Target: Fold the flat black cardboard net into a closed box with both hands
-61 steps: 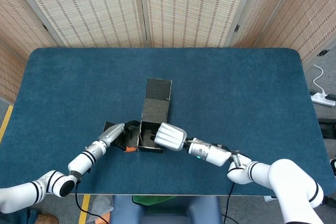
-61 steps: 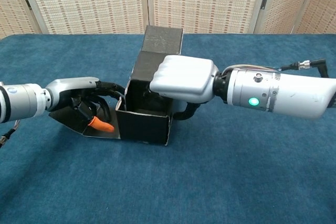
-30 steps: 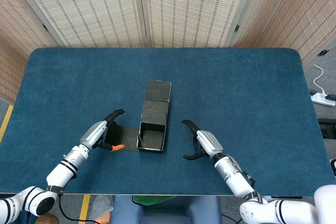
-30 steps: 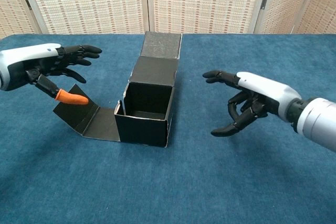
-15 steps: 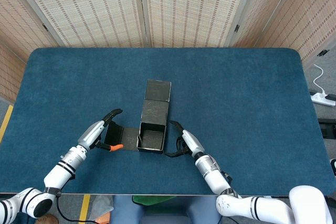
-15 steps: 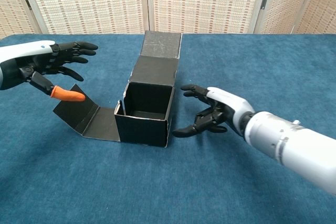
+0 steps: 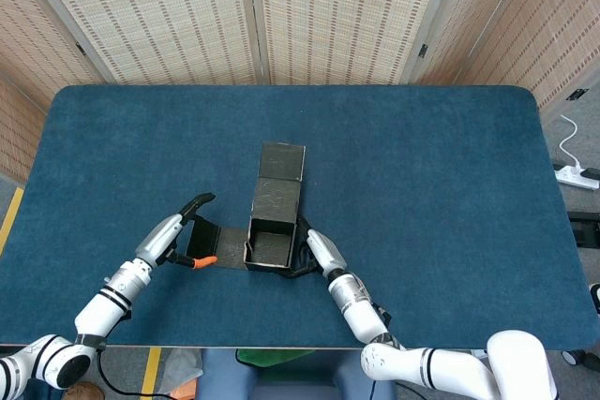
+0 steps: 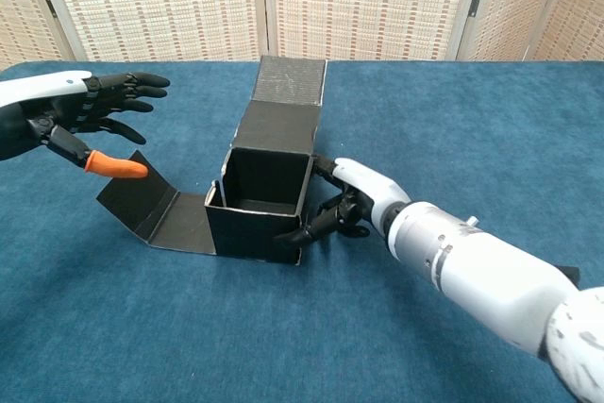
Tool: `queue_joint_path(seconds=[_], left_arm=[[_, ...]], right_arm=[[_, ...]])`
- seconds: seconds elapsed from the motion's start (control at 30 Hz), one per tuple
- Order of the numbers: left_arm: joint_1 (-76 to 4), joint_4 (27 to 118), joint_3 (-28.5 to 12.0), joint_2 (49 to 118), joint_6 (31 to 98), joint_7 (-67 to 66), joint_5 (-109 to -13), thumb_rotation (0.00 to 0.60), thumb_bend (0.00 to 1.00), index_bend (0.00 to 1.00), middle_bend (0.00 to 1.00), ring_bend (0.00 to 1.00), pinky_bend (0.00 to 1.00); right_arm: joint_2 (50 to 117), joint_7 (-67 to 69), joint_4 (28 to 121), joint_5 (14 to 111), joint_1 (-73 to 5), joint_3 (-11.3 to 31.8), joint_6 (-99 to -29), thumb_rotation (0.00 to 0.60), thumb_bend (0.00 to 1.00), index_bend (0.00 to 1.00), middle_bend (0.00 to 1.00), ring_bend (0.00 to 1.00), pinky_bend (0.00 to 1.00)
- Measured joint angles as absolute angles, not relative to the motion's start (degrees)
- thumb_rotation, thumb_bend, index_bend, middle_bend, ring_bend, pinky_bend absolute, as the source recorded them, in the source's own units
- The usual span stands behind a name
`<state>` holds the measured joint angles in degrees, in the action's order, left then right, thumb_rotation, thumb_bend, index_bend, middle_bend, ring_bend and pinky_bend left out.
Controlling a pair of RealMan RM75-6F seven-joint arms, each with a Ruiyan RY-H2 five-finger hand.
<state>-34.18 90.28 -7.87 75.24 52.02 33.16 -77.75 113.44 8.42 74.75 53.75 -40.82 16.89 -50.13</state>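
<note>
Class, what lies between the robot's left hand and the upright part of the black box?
The box's unfolded side flap, lying beneath the left hand; chest view.

Left hand (image 8: 71, 120) hovers off the surface, fingers spread wide, holding nothing. Right hand (image 8: 354, 195) sits low, fingers curled forward, arm stretched out.

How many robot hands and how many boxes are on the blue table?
Robot hands: 2, the left hand and the right hand
Black cardboard box: 1
Total: 3
</note>
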Motion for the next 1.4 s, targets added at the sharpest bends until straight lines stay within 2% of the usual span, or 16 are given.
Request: queue_joint_path(seconds=[0.3, 0.4, 0.47, 0.57, 0.63, 0.7, 0.77, 0.83, 0.9, 1.0, 1.2, 1.27, 1.4], left_arm=[[-34.0, 90.0, -7.6, 74.8, 52.2, 34.3, -78.5, 0.6, 0.2, 0.03, 0.0, 0.0, 0.21], [-33.9, 90.0, -7.4, 74.8, 52.3, 34.5, -78.6, 0.6, 0.2, 0.03, 0.0, 0.0, 0.21], [-33.7, 89.9, -7.3, 74.6, 52.4, 34.9, -78.7, 0.6, 0.2, 0.03, 0.01, 0.0, 0.21], [-33.4, 89.9, -7.4, 74.5, 53.2, 35.3, -78.8, 0.6, 0.2, 0.06, 0.03, 0.01, 0.27], [-33.0, 89.8, -7.6, 74.6, 54.6, 35.2, -79.1, 0.6, 0.2, 0.12, 0.1, 0.1, 0.38], [-32.4, 89.7, -7.8, 74.9, 56.6, 34.6, -79.4, 0.6, 0.21, 0.24, 0.23, 0.3, 0.56], [-31.7, 89.5, -8.1, 75.4, 59.7, 33.6, -80.0, 0.6, 0.21, 0.4, 0.4, 0.56, 0.74], [-30.9, 89.3, -8.2, 76.0, 63.2, 32.5, -81.2, 0.6, 0.21, 0.49, 0.52, 0.71, 0.81], [-30.4, 89.1, -8.1, 76.2, 65.6, 32.2, -83.1, 0.6, 0.21, 0.53, 0.59, 0.79, 0.85], [-30.2, 88.7, -7.1, 76.1, 67.4, 33.0, -87.7, 0.6, 0.22, 0.56, 0.61, 0.84, 0.87], [-32.1, 86.5, -1.9, 75.1, 68.0, 36.2, -99.7, 0.6, 0.22, 0.56, 0.59, 0.87, 0.87], [-33.5, 85.4, 0.2, 75.4, 67.4, 36.6, -102.2, 0.6, 0.23, 0.55, 0.58, 0.87, 0.87], [-35.2, 84.2, 1.5, 77.1, 65.0, 35.5, -103.0, 0.6, 0.23, 0.49, 0.54, 0.88, 0.87]], right_arm=[[115.6, 6.8, 72.4, 53.5, -41.8, 18.4, -50.2, 0.6, 0.0, 0.0, 0.03, 0.66, 1.0], [116.4, 6.9, 71.5, 53.7, -41.9, 18.6, -50.1, 0.6, 0.01, 0.01, 0.13, 0.68, 1.0], [117.3, 7.5, 70.0, 53.7, -42.2, 19.1, -49.8, 0.6, 0.04, 0.09, 0.23, 0.7, 1.0], [119.2, 9.2, 67.0, 53.9, -42.7, 20.5, -49.3, 0.6, 0.11, 0.32, 0.41, 0.73, 1.0], [120.4, 10.9, 65.0, 54.0, -43.2, 22.0, -49.1, 0.6, 0.16, 0.45, 0.53, 0.74, 1.0], [121.1, 12.2, 63.9, 54.2, -43.5, 23.3, -49.0, 0.6, 0.2, 0.51, 0.58, 0.75, 1.0], [121.4, 13.7, 63.5, 54.5, -43.7, 24.8, -49.0, 0.6, 0.21, 0.53, 0.6, 0.75, 1.0], [121.1, 15.5, 64.0, 54.6, -43.8, 26.4, -48.7, 0.6, 0.21, 0.53, 0.6, 0.75, 1.0], [120.4, 17.2, 65.0, 54.6, -43.8, 27.7, -48.2, 0.6, 0.22, 0.53, 0.6, 0.75, 1.0], [118.3, 20.2, 67.9, 54.4, -43.5, 29.8, -46.6, 0.6, 0.22, 0.53, 0.6, 0.75, 1.0], [113.0, 24.5, 75.2, 53.7, -42.4, 32.6, -44.0, 0.6, 0.22, 0.53, 0.6, 0.75, 1.0], [111.2, 25.8, 78.1, 53.2, -41.7, 33.4, -43.3, 0.6, 0.22, 0.53, 0.6, 0.75, 1.0], [107.8, 27.9, 83.4, 52.2, -40.0, 34.1, -42.5, 0.6, 0.22, 0.53, 0.6, 0.75, 1.0]])
